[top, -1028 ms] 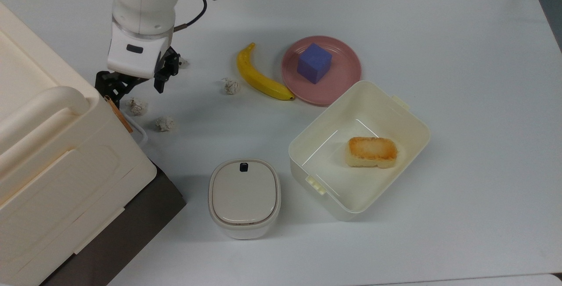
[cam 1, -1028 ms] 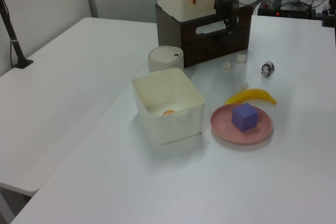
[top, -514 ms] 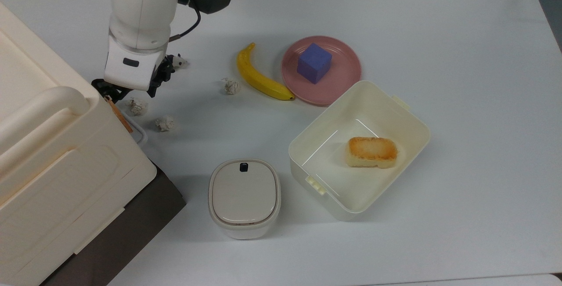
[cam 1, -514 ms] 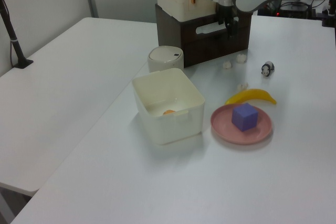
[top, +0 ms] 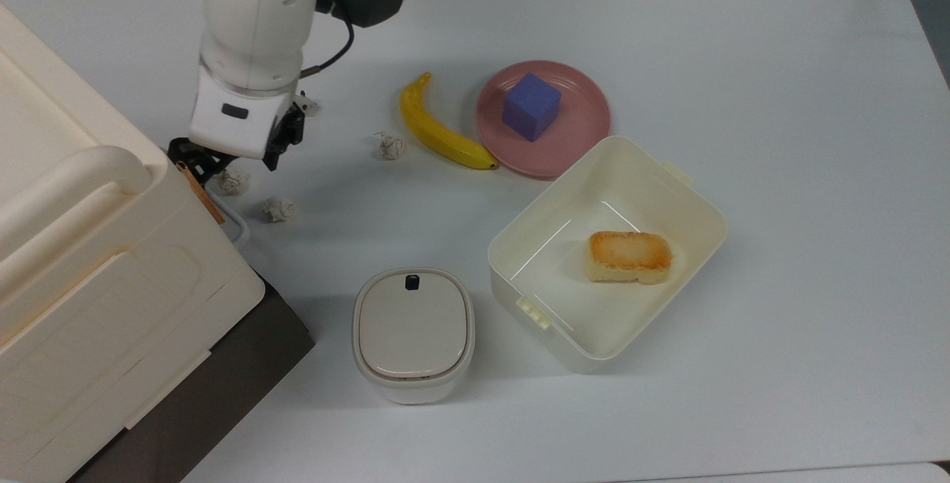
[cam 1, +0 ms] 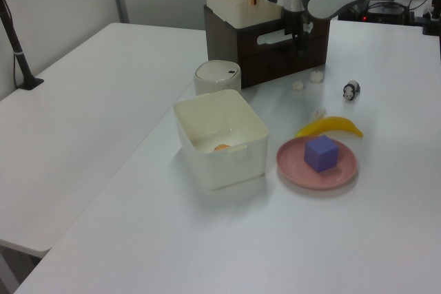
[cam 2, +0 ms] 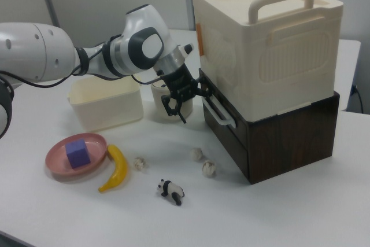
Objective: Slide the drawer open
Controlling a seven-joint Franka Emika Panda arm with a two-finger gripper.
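The drawer [cam 1: 256,31] is the upper dark brown front of the cabinet under the big cream box, with a white loop handle [cam 2: 220,113] across it. It sits flush with the cabinet. My gripper [cam 2: 184,101] hangs open right at the handle's end nearest the arm, its dark fingers spread to either side. Whether a finger touches the handle I cannot tell. In the top view my gripper [top: 236,160] is beside the cabinet's corner, above the handle [top: 234,222]. In the left view my gripper [cam 1: 298,32] is in front of the drawer's right part.
A large cream box [top: 74,260] stands on the cabinet. Crumpled paper balls [top: 279,208] and a toy panda [cam 2: 171,191] lie near the gripper. Further off are a lidded canister [top: 413,333], an open bin [top: 668,194] holding bread, a banana [top: 438,134], and a pink plate [top: 586,134] with a purple cube [top: 531,106].
The arm moved down a little and hardly sideways. The fingers stay spread. The drawer front and handle have not visibly moved.
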